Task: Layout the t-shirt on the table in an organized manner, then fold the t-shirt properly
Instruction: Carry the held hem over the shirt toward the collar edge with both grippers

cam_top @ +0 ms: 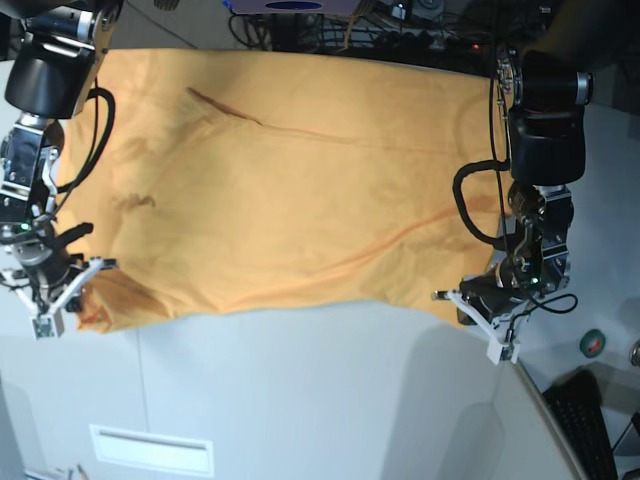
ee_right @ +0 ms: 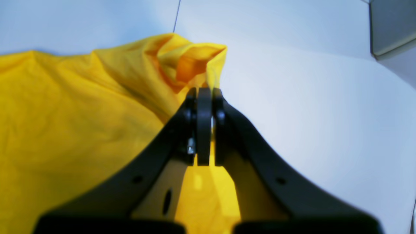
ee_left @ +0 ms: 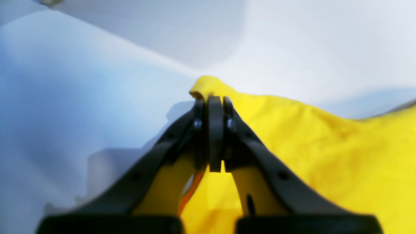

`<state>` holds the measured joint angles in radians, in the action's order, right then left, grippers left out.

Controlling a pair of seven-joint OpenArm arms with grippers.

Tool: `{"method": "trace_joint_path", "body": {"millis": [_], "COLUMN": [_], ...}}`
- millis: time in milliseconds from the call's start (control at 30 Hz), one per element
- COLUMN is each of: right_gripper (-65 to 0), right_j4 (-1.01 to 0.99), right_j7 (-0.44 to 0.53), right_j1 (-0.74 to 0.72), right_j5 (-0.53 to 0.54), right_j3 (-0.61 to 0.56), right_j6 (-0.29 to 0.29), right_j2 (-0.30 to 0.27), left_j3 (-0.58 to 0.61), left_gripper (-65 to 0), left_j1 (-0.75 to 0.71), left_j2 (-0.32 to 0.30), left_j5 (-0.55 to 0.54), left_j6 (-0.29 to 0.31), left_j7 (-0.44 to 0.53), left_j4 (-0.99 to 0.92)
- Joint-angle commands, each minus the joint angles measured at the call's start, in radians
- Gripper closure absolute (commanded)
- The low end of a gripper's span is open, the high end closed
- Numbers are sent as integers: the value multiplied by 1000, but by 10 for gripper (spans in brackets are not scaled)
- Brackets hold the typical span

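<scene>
The t-shirt [cam_top: 280, 190] lies spread across the bench [cam_top: 320, 400], filling the base view from 9 to 3 o'clock. The left hand [cam_top: 485, 318] and right hand [cam_top: 62, 290] are each clamped on a near corner of its hem (likely to tension it flat).

A tangle of black cables and dim electronics [cam_top: 330, 22] is seen in the base view. Well away from it, in the opposite right corner, a black computer keyboard [cam_top: 590, 420] is set at a slant, with a small round green-rimmed object [cam_top: 594, 343] just above it.
</scene>
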<state>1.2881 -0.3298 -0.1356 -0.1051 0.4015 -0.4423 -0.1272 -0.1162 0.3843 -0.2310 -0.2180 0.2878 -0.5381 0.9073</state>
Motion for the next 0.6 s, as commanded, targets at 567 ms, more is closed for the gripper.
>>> {"method": "trace_joint_path", "body": {"millis": [567], "right_gripper": [0], "right_j4": [25], "right_j7": [30], "right_j1": [-43], "right_j5": [8], "right_j3": [7], "right_j6": [4], "right_j2": [-30], "left_j3": [6], "left_gripper": [0], "left_j1": [134], "left_j2": [-11], "left_j5": [-7], "left_j6": [-3], "left_j7": [23], "left_j4": [20]}}
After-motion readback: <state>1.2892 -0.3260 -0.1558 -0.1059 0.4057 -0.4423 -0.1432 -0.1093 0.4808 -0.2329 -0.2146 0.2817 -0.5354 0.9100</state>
